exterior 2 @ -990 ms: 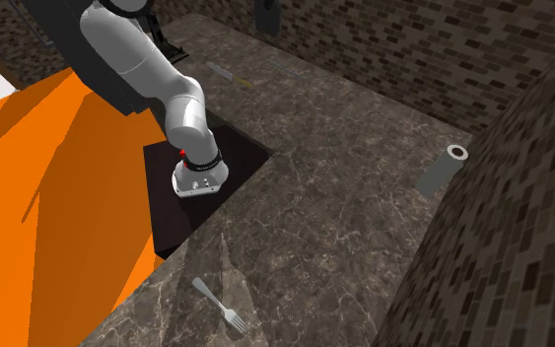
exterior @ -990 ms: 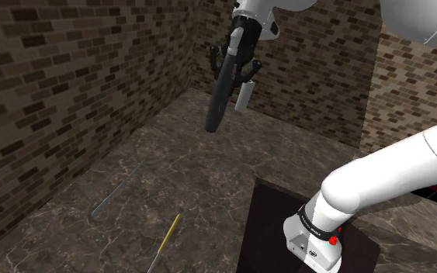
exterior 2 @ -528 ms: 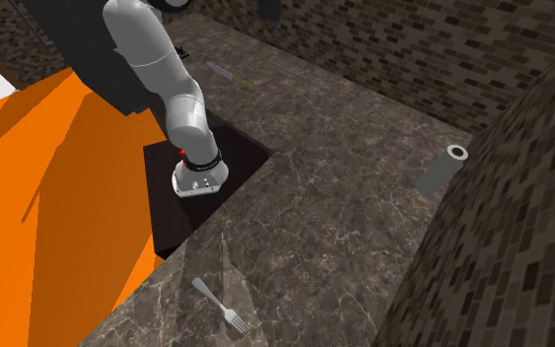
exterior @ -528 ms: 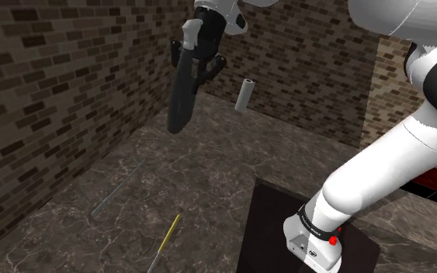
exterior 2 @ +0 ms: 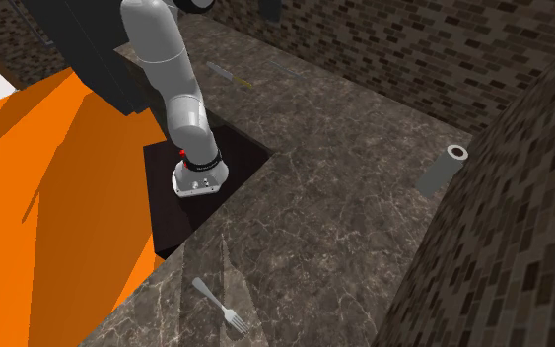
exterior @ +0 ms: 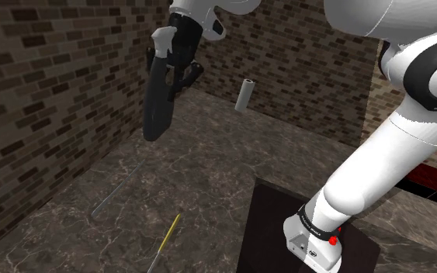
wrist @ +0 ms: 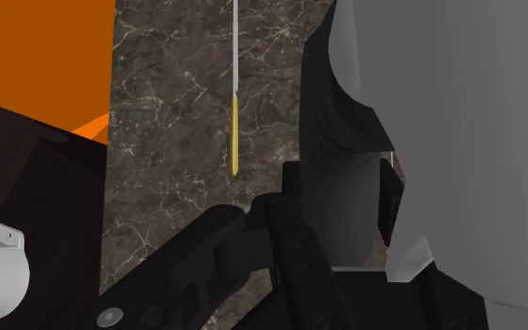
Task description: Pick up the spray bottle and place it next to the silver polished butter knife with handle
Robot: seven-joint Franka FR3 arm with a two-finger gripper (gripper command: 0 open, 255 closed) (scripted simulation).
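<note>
A long dark spray bottle [exterior: 157, 105] hangs nozzle-end up, tilted, well above the marble counter [exterior: 209, 171]. My gripper [exterior: 172, 56] is shut on its upper part. In the wrist view the bottle's grey and black body [wrist: 440, 141] looms close beside the camera. The silver butter knife [exterior: 109, 198] lies flat on the counter below the bottle and toward the shoulder view's left, near the brick wall. In the second exterior view the bottle [exterior 2: 268, 12] sits at the top edge.
A yellow-handled knife [exterior: 167, 236] lies near the silver one and also appears under the hand [wrist: 235, 131]. A grey cylinder [exterior: 245, 95] leans at the back wall. A fork [exterior 2: 221, 308] lies far off. The dark stand [exterior: 286, 233] holds the arm's base. Brick walls bound the counter.
The arm has swung toward the shoulder view's left, carrying the spray bottle along and a little lower, away from the grey cylinder. The knives have not moved.
</note>
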